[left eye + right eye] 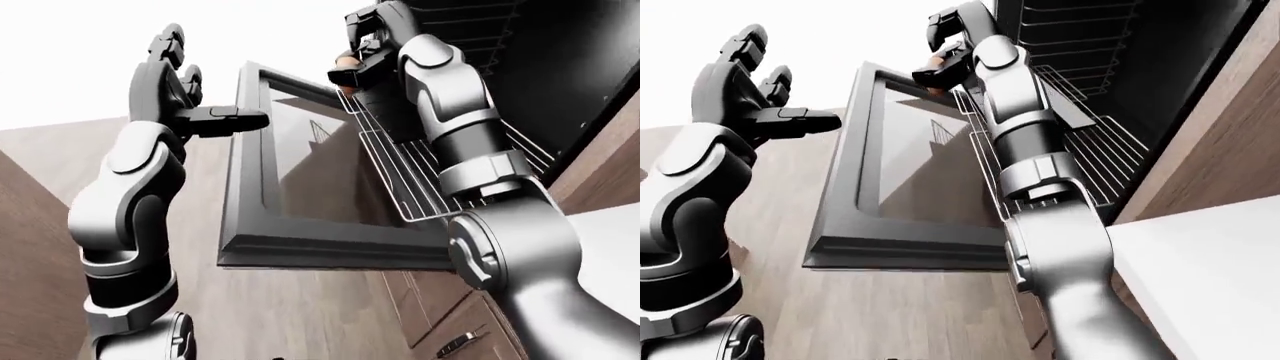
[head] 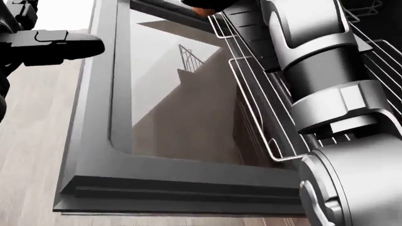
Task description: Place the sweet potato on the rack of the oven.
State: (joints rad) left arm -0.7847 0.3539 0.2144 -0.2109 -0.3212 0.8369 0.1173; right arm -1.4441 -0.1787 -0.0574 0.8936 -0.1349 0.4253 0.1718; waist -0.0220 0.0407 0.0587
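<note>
- Right hand (image 1: pixel 362 46) is up in the air, higher than the pulled-out rack, fingers curled round the sweet potato (image 1: pixel 345 61); only a small orange patch shows under the dark fingers. Grip looks closed on it, presumably so it can't roll before set-down.
- The potato is held in the air, well higher than the rack and clear of the wires.
- The right arm stretches along the rack, forearm over the wires, which covers much of the landing area.
- The rack is slid out of the oven cavity (image 1: pixel 1110 67) over the open door, likely so the drop point is reachable without going into the dark box. More wire shelves show higher up inside.
- Oven door (image 1: pixel 290 187) hangs open to the left of the rack, glass panel facing the cameras.
- Left hand (image 1: pixel 175 90) is empty, fingers spread, held up left of the door and well clear of it. Looks parked out of the way.
- Wood cabinet fronts (image 1: pixel 450 315) sit below the oven, white counter (image 1: pixel 1210 270) at near right.
- Judgement: the potato is still being carried and must first be brought over the rack, then lower and release.
</note>
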